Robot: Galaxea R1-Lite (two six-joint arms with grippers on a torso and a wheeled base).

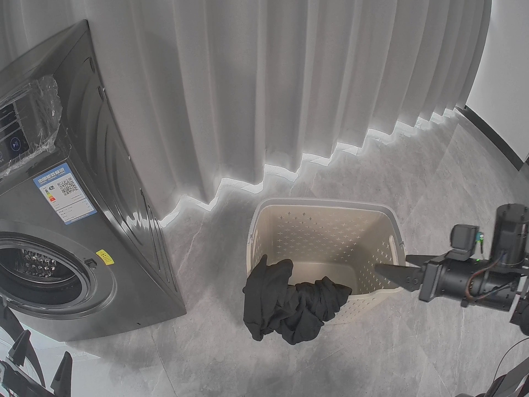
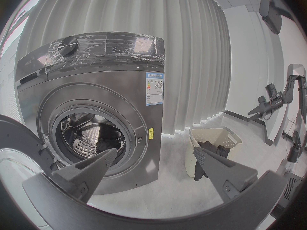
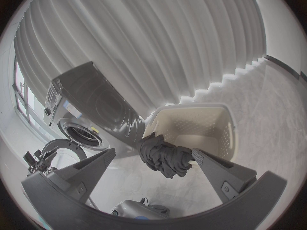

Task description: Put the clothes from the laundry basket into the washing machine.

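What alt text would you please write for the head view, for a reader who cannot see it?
A black garment hangs over the near rim of a cream laundry basket. The open right gripper hovers at the basket's right wall. A washing machine stands to the left with its door open, and a white curtain hangs behind.

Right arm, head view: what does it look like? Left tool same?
Right tool: black, two tapered wedge fingers. Behind it a dark cylindrical housing, a small boxy camera, a green light, thin looped cables. Left tool: matching dark grey wedges, dimpled pads, a screw near each base.
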